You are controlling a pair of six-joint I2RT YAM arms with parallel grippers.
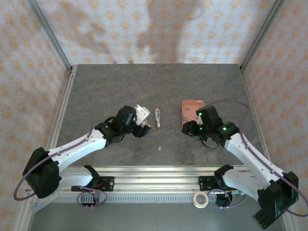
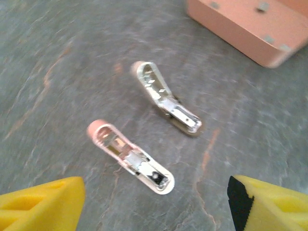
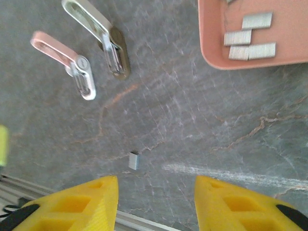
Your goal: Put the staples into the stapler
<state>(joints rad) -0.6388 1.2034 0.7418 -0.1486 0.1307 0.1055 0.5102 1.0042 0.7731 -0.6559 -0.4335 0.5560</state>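
Observation:
Two small staplers lie open mid-table side by side. One is pink and white and the other pale with a brownish base; both also appear at the right wrist view's top left (image 3: 84,77). My left gripper (image 2: 154,207) hovers just short of the pink stapler, open, with nothing between its fingers. Several staples (image 3: 250,36) lie in the salmon tray (image 3: 211,53). One loose staple strip (image 3: 134,160) rests on the table (image 1: 159,148). My right gripper (image 3: 156,202) is open and empty just behind that strip.
The salmon tray (image 1: 191,110) sits right of the staplers, close beside my right gripper (image 1: 192,126). An aluminium rail (image 1: 159,173) runs along the near edge, with a tape roll (image 1: 200,199) beside the right arm's base. Metal posts and patterned walls enclose the table.

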